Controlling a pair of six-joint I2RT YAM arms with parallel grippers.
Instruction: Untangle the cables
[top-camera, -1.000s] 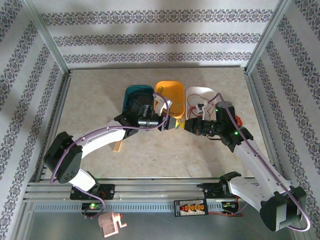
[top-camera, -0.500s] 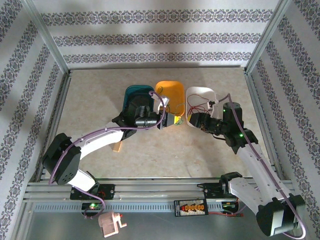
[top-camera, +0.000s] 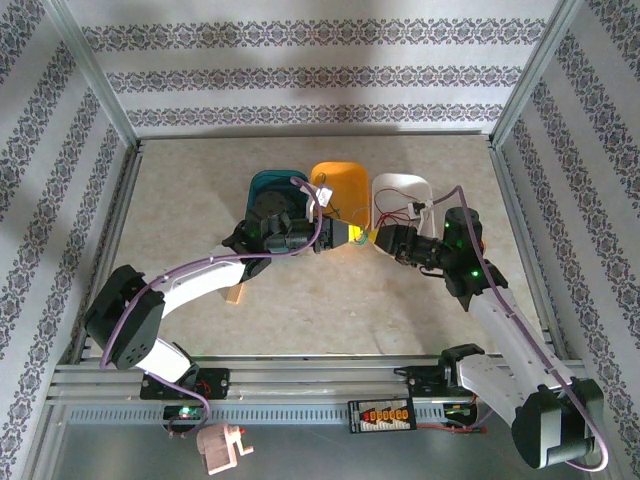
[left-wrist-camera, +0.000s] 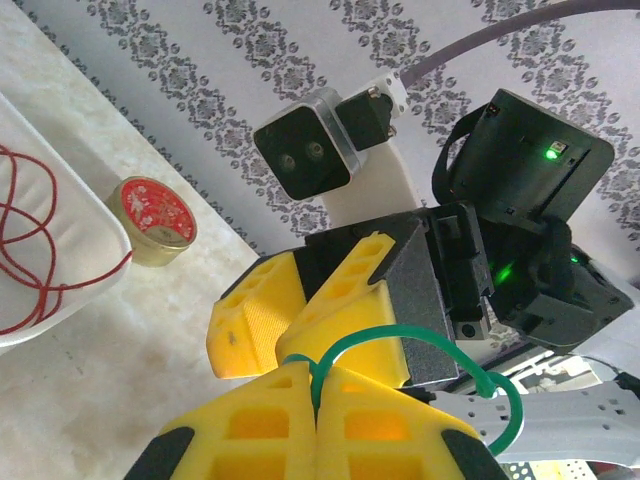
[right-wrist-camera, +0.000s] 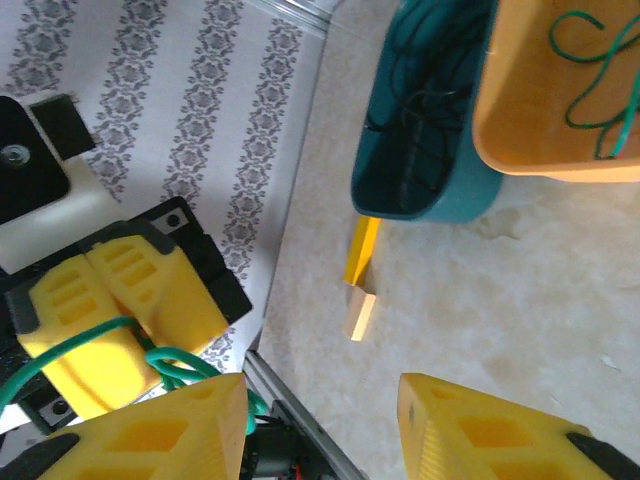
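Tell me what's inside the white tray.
Loops of thin red cable lie in the white tray. Its near end is hidden under the right arm from above.

Three trays sit in a row toward twelve o'clock: one teal tray (top-camera: 272, 180), one orange tray (top-camera: 345, 175), one white tray (top-camera: 402, 186). Two grippers are at six o'clock of them, the left gripper (left-wrist-camera: 318, 395) and the right gripper (right-wrist-camera: 320, 430). Green cable (left-wrist-camera: 400, 336) shows in two places (one strand or two, I cannot tell). There is one red cable (left-wrist-camera: 45, 290), and dark strands (right-wrist-camera: 420, 110) too tangled to count. One red disc (left-wrist-camera: 150, 212) lies at three o'clock of the white tray.
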